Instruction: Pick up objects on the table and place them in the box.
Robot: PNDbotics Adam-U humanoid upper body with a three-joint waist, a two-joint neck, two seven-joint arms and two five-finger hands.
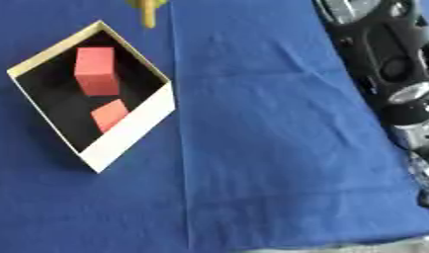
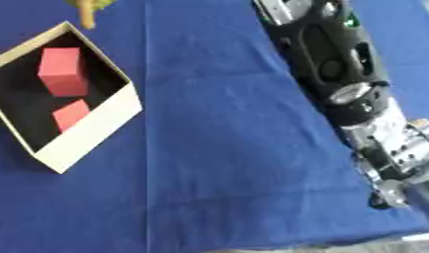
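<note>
Lying askew on the blue cloth-covered table [image 1: 270, 148], at its left side: an open cream-walled cardboard box [image 1: 131, 128] with a black floor. Holding two red blocks, a taller red rectangular block [image 1: 96, 70] toward the far corner and a smaller red cube [image 1: 109, 114] nearer, apart from each other. Stretching down the right side, a black and silver robot right arm [image 2: 356, 99]; fingers impossible to make out. Poking in at the far edge, a small yellow object [image 1: 148, 12].

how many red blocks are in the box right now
2: a larger red block toward the far corner of the box, a smaller red block just nearer. None seems hidden.
</note>
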